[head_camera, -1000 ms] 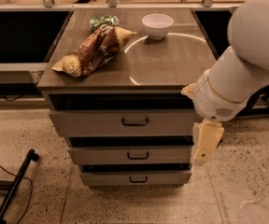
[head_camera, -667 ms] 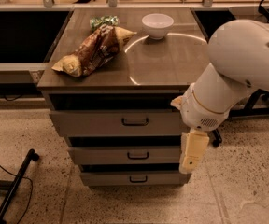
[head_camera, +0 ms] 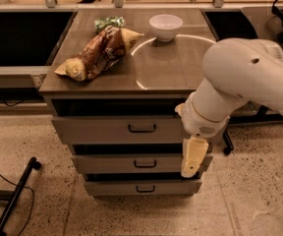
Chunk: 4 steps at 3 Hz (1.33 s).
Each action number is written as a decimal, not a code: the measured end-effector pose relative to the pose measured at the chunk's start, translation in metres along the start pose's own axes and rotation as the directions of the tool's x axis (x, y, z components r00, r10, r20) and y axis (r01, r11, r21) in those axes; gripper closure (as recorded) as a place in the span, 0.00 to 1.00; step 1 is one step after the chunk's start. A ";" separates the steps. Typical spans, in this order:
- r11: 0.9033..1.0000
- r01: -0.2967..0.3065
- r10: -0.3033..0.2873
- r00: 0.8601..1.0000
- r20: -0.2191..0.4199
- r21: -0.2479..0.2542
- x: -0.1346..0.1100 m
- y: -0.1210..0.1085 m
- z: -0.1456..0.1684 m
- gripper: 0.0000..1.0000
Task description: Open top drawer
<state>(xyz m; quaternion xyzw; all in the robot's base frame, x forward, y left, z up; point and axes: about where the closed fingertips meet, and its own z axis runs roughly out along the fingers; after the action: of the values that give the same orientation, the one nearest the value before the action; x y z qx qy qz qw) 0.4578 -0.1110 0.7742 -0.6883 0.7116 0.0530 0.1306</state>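
Approach step: end effector (head_camera: 192, 157) hangs below front-right corner of bench (head_camera: 171, 68), right of top drawer (head_camera: 97, 130) handle (head_camera: 142, 128). Grip state: cannot tell. Next: align w/ handle, hook, pull out.

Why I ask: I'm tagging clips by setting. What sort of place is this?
Probably a robotics lab or workshop test area: a chip bag and white bowl sit on a drawer cabinet, over a speckled floor. The gripper hangs at the cabinet's right edge, below the top drawer.
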 end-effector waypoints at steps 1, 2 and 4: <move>0.999 0.013 -0.011 0.999 -0.031 0.050 0.005 -0.025 0.026 0.00; 0.999 0.013 -0.011 0.999 -0.031 0.050 0.005 -0.025 0.026 0.00; 0.996 0.030 -0.020 0.993 -0.115 0.087 0.017 -0.038 0.044 0.00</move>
<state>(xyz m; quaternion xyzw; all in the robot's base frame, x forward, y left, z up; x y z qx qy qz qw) 0.5000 -0.1177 0.7313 -0.6926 0.7109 -0.0196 0.1208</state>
